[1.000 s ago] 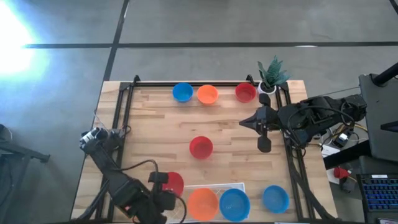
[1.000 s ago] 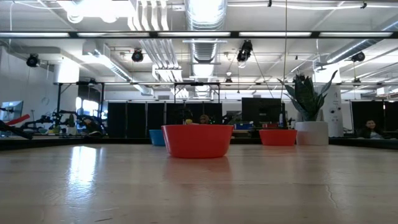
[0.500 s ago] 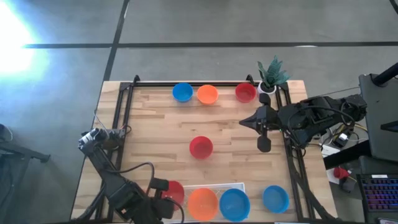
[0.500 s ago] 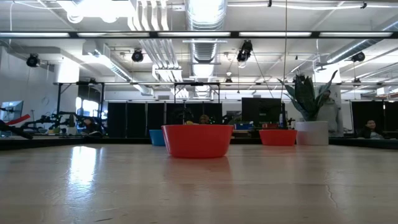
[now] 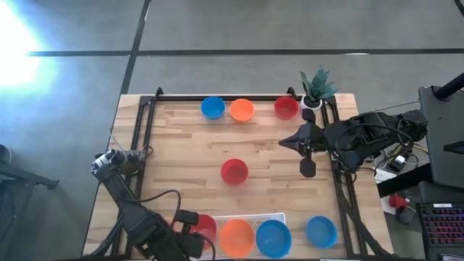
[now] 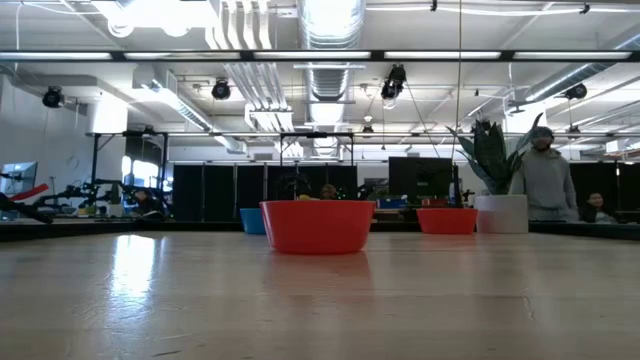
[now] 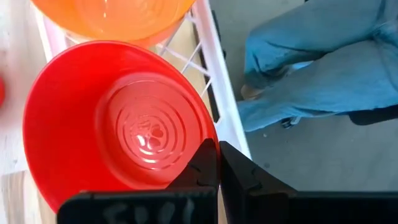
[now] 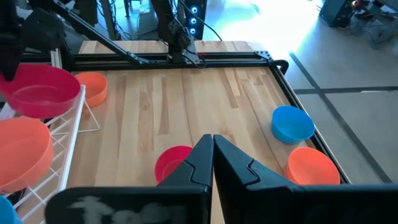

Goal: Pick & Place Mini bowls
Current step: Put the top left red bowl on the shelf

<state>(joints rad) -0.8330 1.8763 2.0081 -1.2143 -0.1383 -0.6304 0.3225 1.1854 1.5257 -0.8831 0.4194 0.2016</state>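
I see the table [image 5: 181, 145] from above. At its near left edge, my left gripper [image 7: 217, 163] is clenched on the rim of a red bowl [image 7: 118, 124] over the tray [image 7: 214, 87]. My right gripper [image 5: 307, 168], clenched and empty, hovers right of the middle red bowl [image 5: 234, 172].

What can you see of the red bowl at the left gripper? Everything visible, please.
The red bowl is small, round, glossy, plastic-looking, with concentric rings moulded into its floor and nothing inside. It is held upright above the end of the white lattice tray, next to an orange bowl. The left gripper is shut, its fingers pinching the bowl's rim. From above, the bowl is partly hidden by that arm at the table's near left edge.
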